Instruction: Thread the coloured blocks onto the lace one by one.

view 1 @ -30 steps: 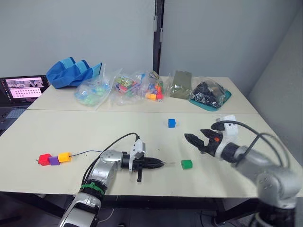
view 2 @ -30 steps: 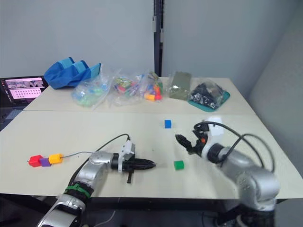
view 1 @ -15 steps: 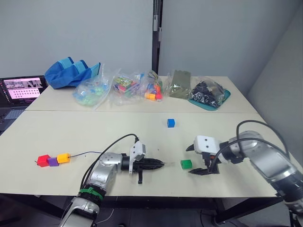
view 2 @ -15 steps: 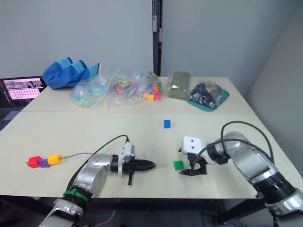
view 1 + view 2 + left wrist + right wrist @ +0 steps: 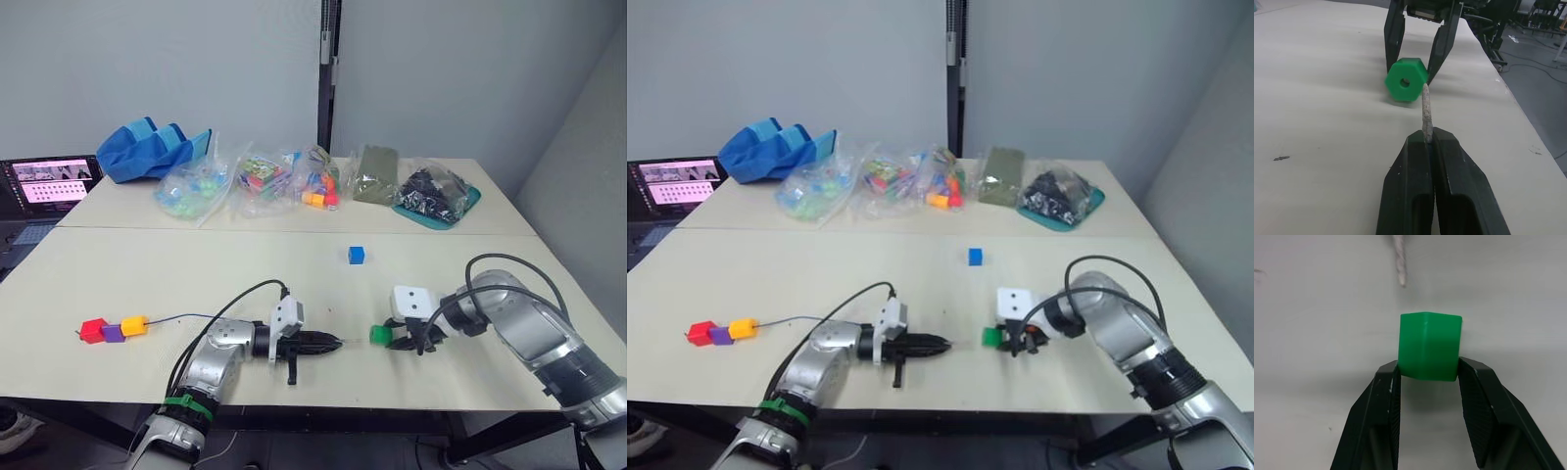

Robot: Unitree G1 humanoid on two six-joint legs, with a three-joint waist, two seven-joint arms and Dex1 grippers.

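Observation:
My right gripper (image 5: pixel 388 336) is shut on the green block (image 5: pixel 1429 345), holding it just above the table. The block's hole faces the pale lace tip (image 5: pixel 1426 110). That stiff tip sticks out of my left gripper (image 5: pixel 1428 134), which is shut on it and lies low on the table a short way left of the green block (image 5: pixel 380 334). The thin dark lace (image 5: pixel 181 316) trails left to the red (image 5: pixel 92 330), purple (image 5: pixel 113 333) and yellow-orange (image 5: pixel 134 324) blocks strung on it. A blue block (image 5: pixel 356 255) lies loose farther back, mid-table.
Along the table's back stand clear bags of mixed toy pieces (image 5: pixel 260 181), a blue fabric bag (image 5: pixel 152 149), an olive pouch (image 5: pixel 374 174) and a teal tray (image 5: pixel 465 203) with a bag of dark parts. A laptop (image 5: pixel 49 184) sits at far left.
My right gripper came down to the green block, closed on it and brought it slightly left toward the lace tip. The left gripper stayed put.

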